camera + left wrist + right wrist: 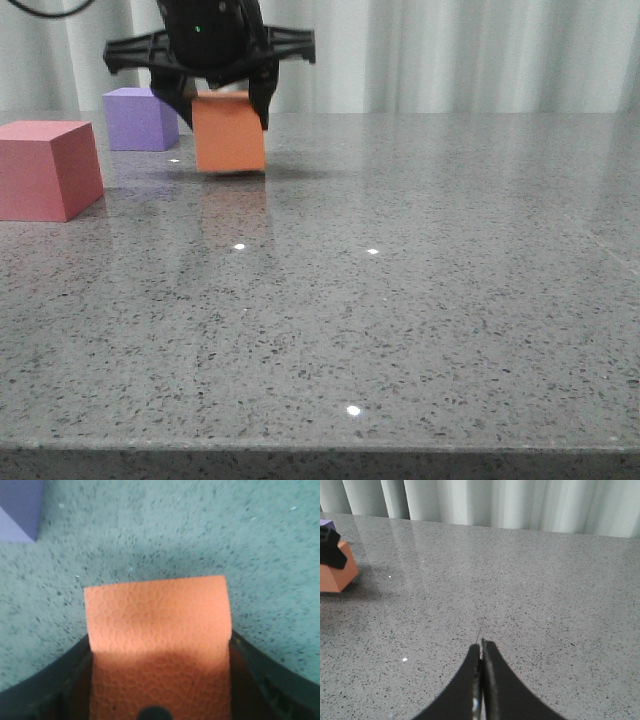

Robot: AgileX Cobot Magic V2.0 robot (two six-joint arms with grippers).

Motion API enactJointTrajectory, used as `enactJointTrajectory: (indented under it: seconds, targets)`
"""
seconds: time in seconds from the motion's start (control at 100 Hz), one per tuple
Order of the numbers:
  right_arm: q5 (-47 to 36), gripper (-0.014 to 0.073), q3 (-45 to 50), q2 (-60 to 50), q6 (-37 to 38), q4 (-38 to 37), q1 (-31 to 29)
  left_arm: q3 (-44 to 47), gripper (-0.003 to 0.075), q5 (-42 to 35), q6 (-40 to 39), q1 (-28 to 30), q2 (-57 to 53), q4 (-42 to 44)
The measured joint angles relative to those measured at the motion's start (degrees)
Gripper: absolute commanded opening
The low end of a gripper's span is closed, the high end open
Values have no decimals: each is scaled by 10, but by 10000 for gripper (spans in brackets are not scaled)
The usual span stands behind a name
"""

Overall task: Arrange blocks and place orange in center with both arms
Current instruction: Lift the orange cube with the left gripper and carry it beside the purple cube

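Observation:
My left gripper [218, 108] is shut on the orange cube [229, 135], with a finger on each side. The cube is slightly tilted, at or just above the table at the back left. In the left wrist view the cube [156, 615] fills the space between the black fingers of that gripper [157, 680]. The purple cube [140, 118] stands just left of and behind it, and its corner shows in the left wrist view [17, 510]. The pinkish-red cube [45, 168] stands nearer, at the far left. My right gripper [481, 645] is shut and empty over bare table; the orange cube [335, 572] is far from it.
The grey speckled table [450, 300] runs to a front edge at the bottom of the front view. A pale curtain [480, 50] hangs behind the far edge.

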Motion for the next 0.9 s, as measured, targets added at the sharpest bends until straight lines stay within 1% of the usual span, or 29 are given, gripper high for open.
enactJointTrajectory:
  seconds: [0.24,0.38,0.56,0.71,0.79,0.9]
  targets:
    - [0,-111,0,0,0,0,0,-2,177,4,101,8,-78,-1]
    - [0,-111,0,0,0,0,0,9,177,20,149,47,-113,-24]
    - [0,-111,0,0,0,0,0,45,177,24,274,131,-135,-122]
    - [0,-111,0,0,0,0,0,72,177,-2,351,194,-135,-196]
    - [0,-111,0,0,0,0,0,81,177,-21,388,211,-135,-226]
    - [0,-111,0,0,0,0,0,89,177,-37,410,218,-135,-242]
